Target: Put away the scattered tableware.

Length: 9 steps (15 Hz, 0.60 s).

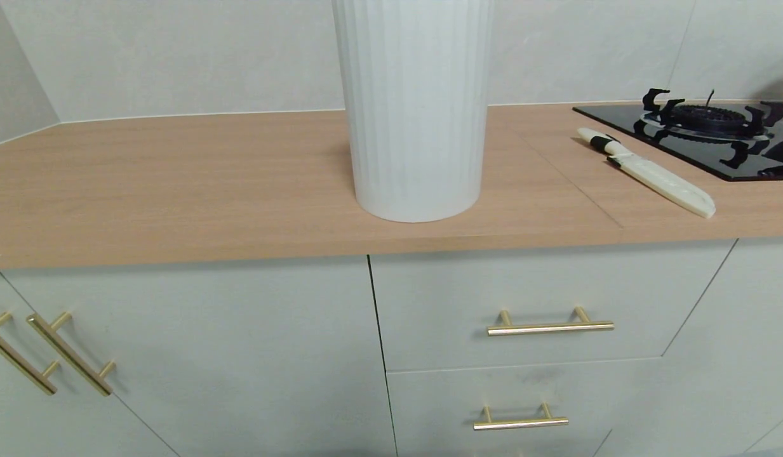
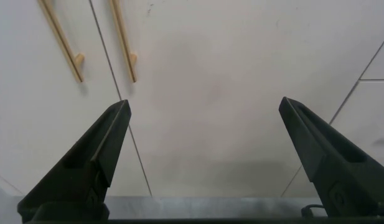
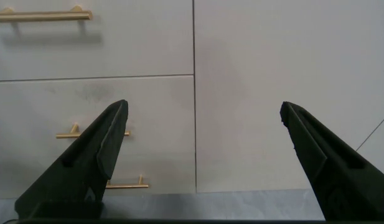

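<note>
I see the knife lying flat on the wooden counter, just beside the black stove and apart from the tall white tub. My left claw and right claw are both wide open, holding nothing, facing the cupboard doors.

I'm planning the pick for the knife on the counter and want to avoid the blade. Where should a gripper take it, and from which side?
The knife lies flat and diagonal on the countertop, its narrower black-banded end, apparently the handle, toward the stove. Probably best to grip that end from above, closing across its width.
</note>
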### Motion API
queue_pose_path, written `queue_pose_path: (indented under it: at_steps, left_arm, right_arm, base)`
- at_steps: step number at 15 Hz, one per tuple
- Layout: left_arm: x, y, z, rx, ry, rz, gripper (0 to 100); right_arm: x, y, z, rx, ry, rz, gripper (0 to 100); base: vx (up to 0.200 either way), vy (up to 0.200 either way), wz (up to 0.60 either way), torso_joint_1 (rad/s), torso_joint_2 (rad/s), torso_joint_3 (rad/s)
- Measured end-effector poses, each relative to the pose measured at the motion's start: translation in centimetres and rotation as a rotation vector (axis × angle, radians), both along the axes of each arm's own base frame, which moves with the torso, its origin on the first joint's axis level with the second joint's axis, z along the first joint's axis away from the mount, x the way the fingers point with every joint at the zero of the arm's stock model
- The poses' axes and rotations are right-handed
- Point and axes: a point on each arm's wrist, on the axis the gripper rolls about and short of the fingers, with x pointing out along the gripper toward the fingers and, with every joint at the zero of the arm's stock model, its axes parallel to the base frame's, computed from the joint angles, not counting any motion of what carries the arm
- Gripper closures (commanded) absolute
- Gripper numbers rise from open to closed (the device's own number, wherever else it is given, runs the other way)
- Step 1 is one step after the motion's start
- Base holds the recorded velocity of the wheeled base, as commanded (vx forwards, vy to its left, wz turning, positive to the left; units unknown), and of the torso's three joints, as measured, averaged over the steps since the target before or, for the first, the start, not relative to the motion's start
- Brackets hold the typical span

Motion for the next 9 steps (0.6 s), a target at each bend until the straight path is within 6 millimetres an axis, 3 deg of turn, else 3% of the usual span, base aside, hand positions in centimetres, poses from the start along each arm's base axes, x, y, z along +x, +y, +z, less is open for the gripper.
queue_pose_path:
  at_steps: [4,9]
  left_arm:
    - [0.00,0.00,-0.01,0.000,0.000,0.001,0]
    - [0.00,0.00,-0.02,0.000,0.002,0.000,0]
  right_arm:
    - [0.00,0.00,0.00,0.000,0.000,0.001,0]
    - [0.00,0.00,0.00,0.000,0.000,0.001,0]
  base:
    - [0.000,0.000,0.00,0.000,0.00,0.000]
    - [0.000,0.000,0.00,0.085,-0.27,-0.271]
